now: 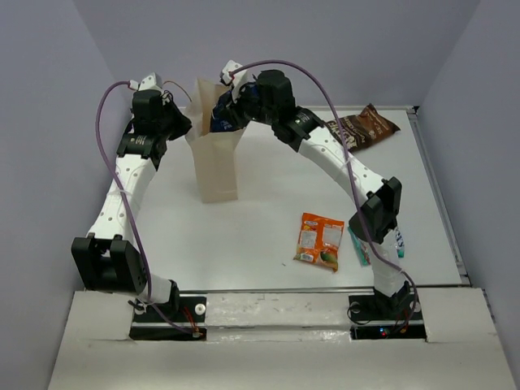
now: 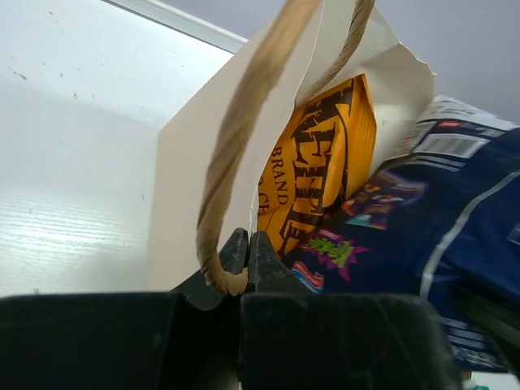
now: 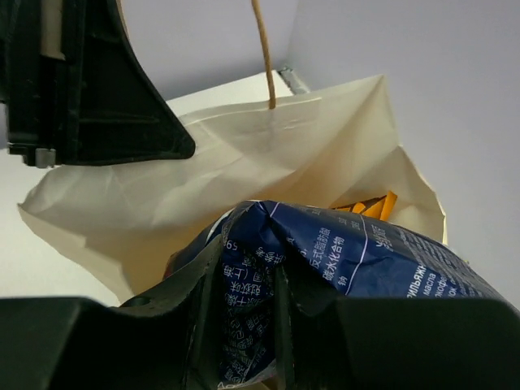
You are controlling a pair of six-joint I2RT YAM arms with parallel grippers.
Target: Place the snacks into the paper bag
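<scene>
The cream paper bag (image 1: 218, 166) stands upright at the back left of the table. My left gripper (image 2: 248, 252) is shut on the bag's rim beside a brown cord handle (image 2: 244, 130), holding the mouth open. My right gripper (image 3: 248, 317) is shut on the dark blue bag (image 3: 341, 256) and holds it in the mouth of the paper bag (image 3: 244, 162). The orange-yellow chip bag (image 2: 321, 166) stands inside the paper bag behind the blue one (image 2: 439, 219). The brown bag (image 1: 367, 127), the small orange packet (image 1: 319, 240) and the teal-green packet (image 1: 361, 250) lie on the table.
The brown bag lies at the back right near the table's raised edge. The orange and teal packets lie at the front right, the teal one partly under my right arm (image 1: 378, 213). Grey walls enclose the table on three sides.
</scene>
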